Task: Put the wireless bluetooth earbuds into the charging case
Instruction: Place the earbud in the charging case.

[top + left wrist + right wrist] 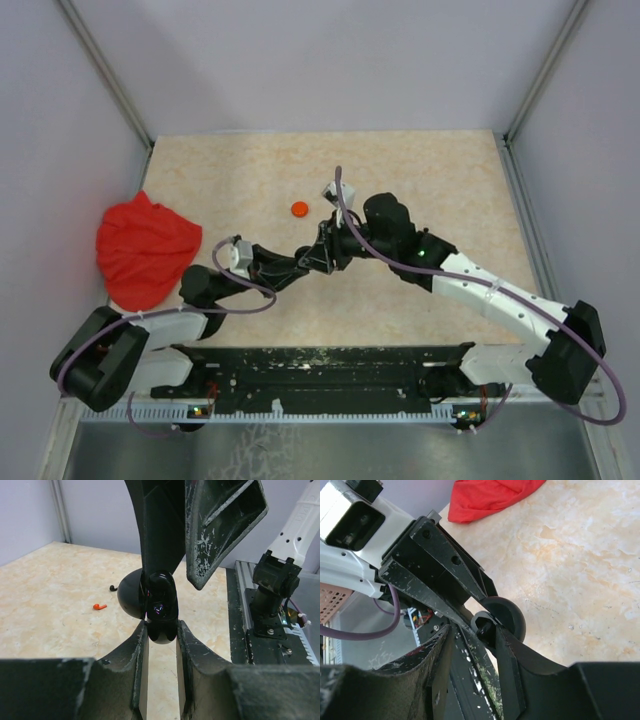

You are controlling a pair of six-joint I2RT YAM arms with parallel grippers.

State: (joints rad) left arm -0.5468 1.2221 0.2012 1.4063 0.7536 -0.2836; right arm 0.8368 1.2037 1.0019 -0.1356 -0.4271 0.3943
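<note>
My left gripper (161, 630) is shut on the small black charging case (160, 611), held above the table with its round lid (129, 597) hinged open behind it. In the right wrist view the case (507, 614) shows a ring-shaped recess with a glossy black earbud (485, 626) in it. My right gripper (472, 640) stands right over the case, jaws apart. One of its fingers (512, 660) touches the case's edge. An orange-red earbud (100, 606) and a black one (113, 587) lie on the table beyond. Both grippers meet at mid-table (320, 252).
A crumpled red cloth (145, 250) lies at the table's left edge. A round orange disc (299, 209) sits behind the grippers. The black base rail (320, 365) runs along the near edge, and the right arm's base (275, 590) stands to the right.
</note>
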